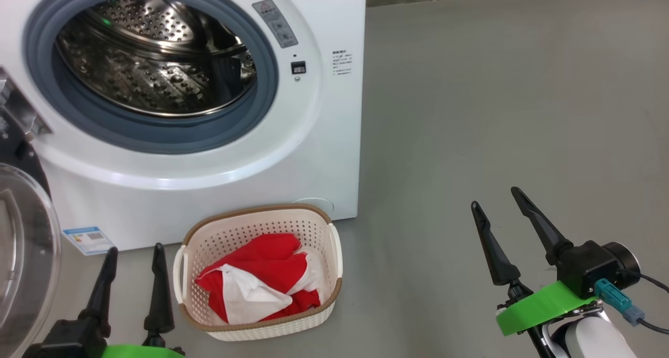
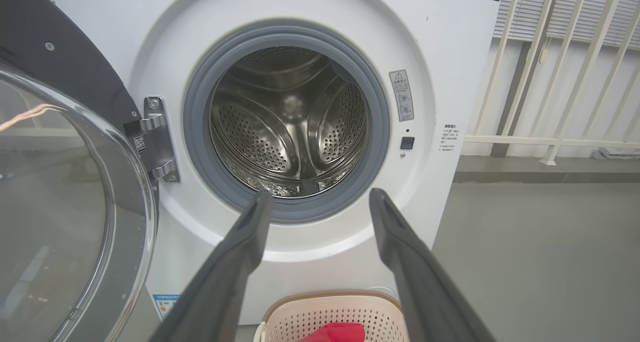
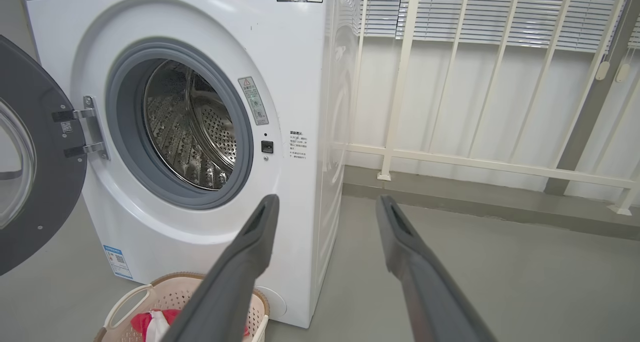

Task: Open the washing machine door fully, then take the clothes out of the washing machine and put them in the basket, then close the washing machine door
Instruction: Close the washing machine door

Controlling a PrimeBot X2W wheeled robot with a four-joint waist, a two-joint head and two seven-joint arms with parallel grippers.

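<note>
- Left gripper [image 1: 135, 249] sits lowest in the head view, its two dark fingers spread wide with nothing between them
- Right gripper [image 1: 495, 198] is just as wide and empty, over bare floor [image 1: 496, 86] well to the right of the washing machine [image 1: 324, 138]
- Red and white clothes [image 1: 261, 274] lie heaped in the basket [image 1: 261, 210], which stands just in front of the machine, closer to the left gripper
- Its drum [image 1: 157, 60] looks empty, so unloading seems done and closing is what remains
- On the machine's left side, the washing machine door [image 1: 21, 253] stands swung open on its hinge [image 2: 155, 140], glass bowl facing the robot
- That door lies just to the left of the left gripper, so the left arm is much the nearer; it must swing rightward about the upright hinge line, and a push would probably have to start behind its free edge
</note>
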